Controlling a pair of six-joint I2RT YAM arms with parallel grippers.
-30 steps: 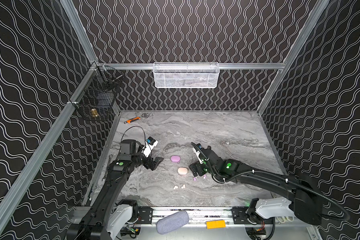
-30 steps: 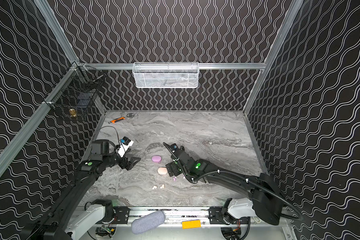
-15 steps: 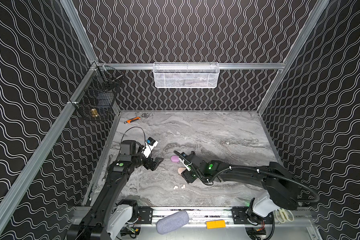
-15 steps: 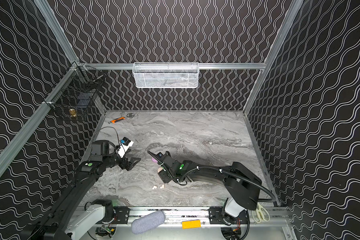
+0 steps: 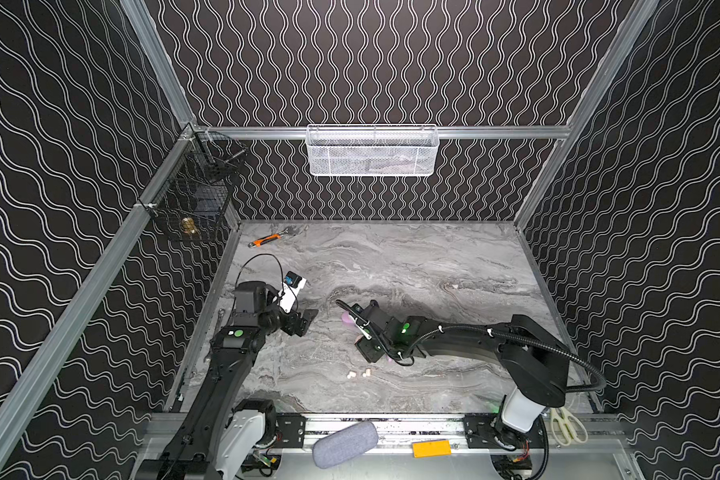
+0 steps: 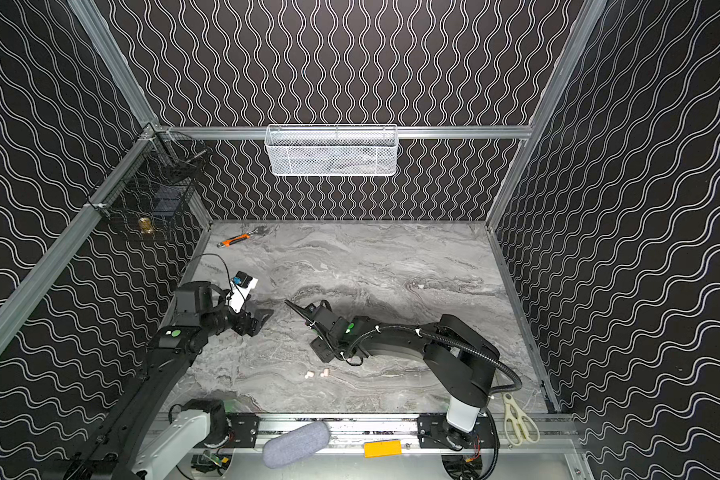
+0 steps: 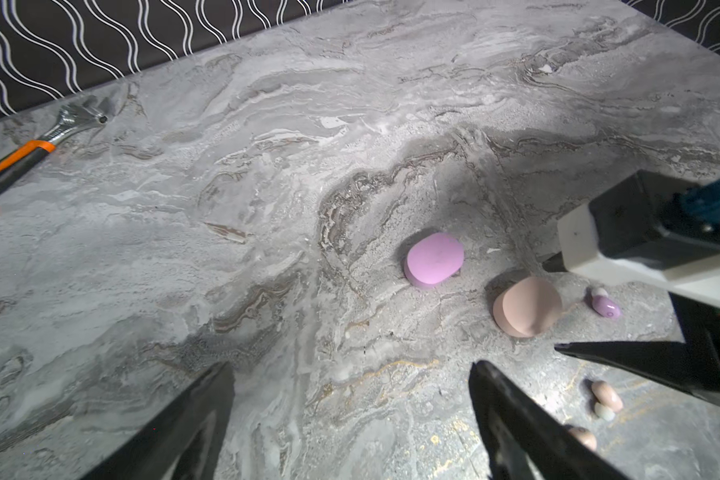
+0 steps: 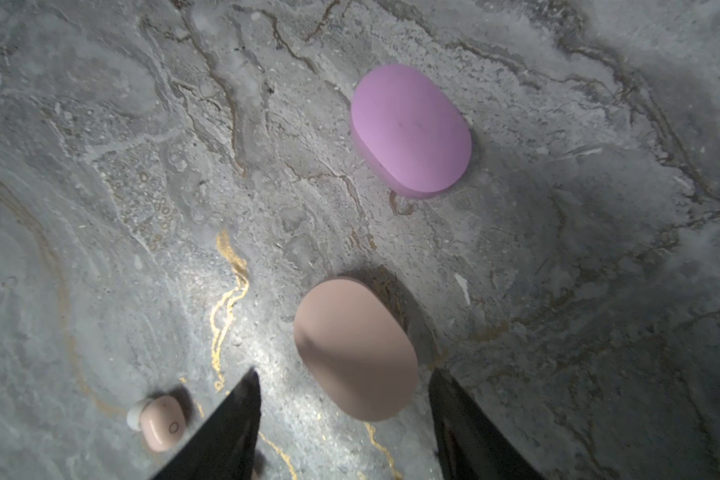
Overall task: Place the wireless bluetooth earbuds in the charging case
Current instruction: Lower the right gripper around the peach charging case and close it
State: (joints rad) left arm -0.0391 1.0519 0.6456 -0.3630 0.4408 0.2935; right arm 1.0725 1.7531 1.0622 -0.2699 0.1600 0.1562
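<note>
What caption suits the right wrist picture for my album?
Black fingers straddle a peach case on the marble table; a lilac case and one earbud lie nearby.

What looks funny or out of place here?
An orange-handled wrench lies alone in the table's far left corner, useless for this job. The tiny earbuds lie scattered loose near two shut cases.

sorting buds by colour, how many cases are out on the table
2. Lilac case lies free; peach case sits beside it, between the right gripper's open jaws.
</note>
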